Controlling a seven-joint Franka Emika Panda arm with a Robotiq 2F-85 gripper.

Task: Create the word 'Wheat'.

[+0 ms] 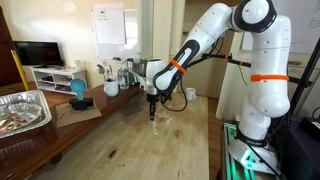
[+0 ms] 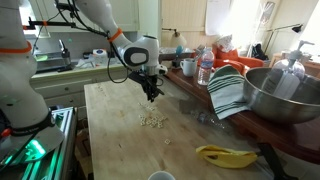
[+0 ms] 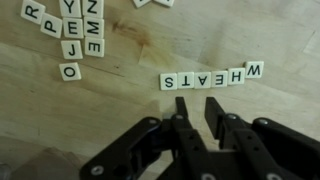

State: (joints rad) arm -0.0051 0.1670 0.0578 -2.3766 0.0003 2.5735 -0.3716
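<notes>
In the wrist view a row of pale letter tiles (image 3: 212,77) lies on the wooden table, reading W-H-E-A-T-S when turned round. A loose cluster of spare tiles (image 3: 80,30) lies at the upper left. My gripper (image 3: 197,106) hovers just below the row. Its two black fingers stand a narrow gap apart with bare wood between them and hold nothing. In both exterior views the gripper (image 1: 152,103) (image 2: 150,95) points down just above the table. The tiles show only as tiny whitish pieces (image 2: 153,121) next to it.
A metal tray (image 1: 20,112) and a blue object (image 1: 78,90) sit on a side surface beside the table. A large metal bowl (image 2: 285,95), a striped cloth (image 2: 228,92), a bottle (image 2: 205,68) and a banana (image 2: 225,155) line one table side.
</notes>
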